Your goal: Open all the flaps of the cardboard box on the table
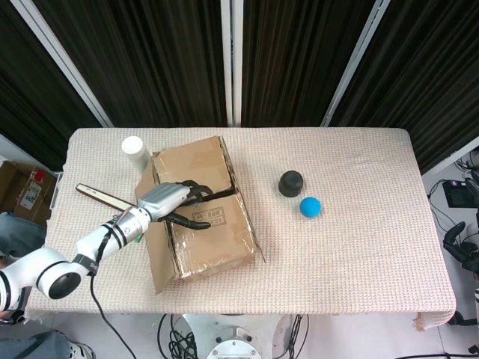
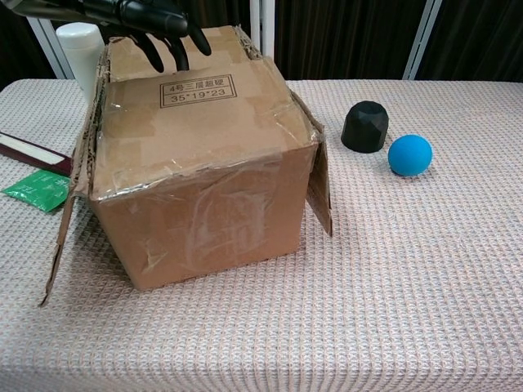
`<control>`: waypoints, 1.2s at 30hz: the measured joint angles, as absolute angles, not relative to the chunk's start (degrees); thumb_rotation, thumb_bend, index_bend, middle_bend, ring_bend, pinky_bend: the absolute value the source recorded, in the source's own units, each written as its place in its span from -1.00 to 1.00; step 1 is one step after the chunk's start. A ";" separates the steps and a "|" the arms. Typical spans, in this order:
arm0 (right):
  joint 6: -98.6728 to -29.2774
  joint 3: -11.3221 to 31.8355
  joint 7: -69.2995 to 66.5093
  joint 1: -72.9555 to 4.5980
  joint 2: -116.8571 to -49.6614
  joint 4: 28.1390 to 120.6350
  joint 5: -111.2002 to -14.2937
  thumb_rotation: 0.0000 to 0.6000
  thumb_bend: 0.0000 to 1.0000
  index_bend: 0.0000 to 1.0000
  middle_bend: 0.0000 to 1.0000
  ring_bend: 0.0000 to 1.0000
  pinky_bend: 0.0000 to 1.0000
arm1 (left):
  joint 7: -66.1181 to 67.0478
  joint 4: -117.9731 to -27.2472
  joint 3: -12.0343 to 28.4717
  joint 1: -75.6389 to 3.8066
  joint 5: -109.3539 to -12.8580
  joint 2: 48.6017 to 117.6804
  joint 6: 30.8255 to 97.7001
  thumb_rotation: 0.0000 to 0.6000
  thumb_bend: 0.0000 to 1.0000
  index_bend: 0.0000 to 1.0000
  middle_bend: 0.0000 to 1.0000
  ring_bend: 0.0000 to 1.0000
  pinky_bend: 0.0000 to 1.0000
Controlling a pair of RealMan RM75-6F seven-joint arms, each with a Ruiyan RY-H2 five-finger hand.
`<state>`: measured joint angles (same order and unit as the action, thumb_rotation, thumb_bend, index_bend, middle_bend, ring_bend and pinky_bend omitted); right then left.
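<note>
A taped brown cardboard box (image 1: 206, 224) (image 2: 200, 171) stands on the left half of the table. Its two top flaps lie nearly flat and meet at a seam by the printed label (image 2: 196, 91). One side flap (image 2: 61, 237) hangs out on the left and another (image 2: 320, 189) on the right. My left hand (image 1: 174, 200) (image 2: 151, 18) is over the box top from the left. Its dark fingers (image 2: 178, 51) are spread and reach down to the far top flap near the seam, holding nothing. My right hand shows only at the right edge of the head view.
A white cylinder (image 1: 133, 149) (image 2: 82, 45) stands behind the box's left corner. A dark flat bar (image 1: 101, 196) (image 2: 29, 151) and a green packet (image 2: 37, 189) lie to its left. A black lump (image 1: 291, 182) (image 2: 364, 126) and a blue ball (image 1: 310, 206) (image 2: 409, 155) sit to the right.
</note>
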<state>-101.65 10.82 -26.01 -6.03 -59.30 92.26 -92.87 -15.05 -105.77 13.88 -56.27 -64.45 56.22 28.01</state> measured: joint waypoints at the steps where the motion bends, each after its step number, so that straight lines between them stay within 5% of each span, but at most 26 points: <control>1: -101.64 10.85 -26.18 -6.03 -59.33 92.13 -92.83 1.00 0.56 -1.00 -1.00 -1.00 -1.00 | -15.91 -106.11 14.28 -56.14 -64.78 55.88 27.87 -0.45 -1.00 -0.70 -0.23 -0.75 -0.58; 17: -101.52 11.12 -27.63 -6.36 -60.39 90.85 -92.89 1.00 0.56 -1.00 -1.00 -1.00 -1.00 | -35.06 -115.27 22.85 -52.96 -71.71 44.64 22.57 -0.45 -1.00 -0.77 0.01 -0.44 -0.41; 23: -101.75 11.28 -27.49 -6.47 -60.51 90.87 -93.12 1.00 0.56 -1.00 -1.00 -1.00 -1.00 | -46.15 -119.12 26.28 -52.29 -73.83 41.05 13.07 -0.45 -1.00 -0.83 0.01 -0.42 -0.39; 36: -101.29 11.02 -27.22 -6.48 -60.56 90.86 -93.16 1.00 0.56 -1.00 -1.00 -1.00 -1.00 | -51.53 -122.28 45.77 -43.48 -67.62 43.69 -7.71 -0.43 -1.00 -0.83 0.01 -0.42 -0.39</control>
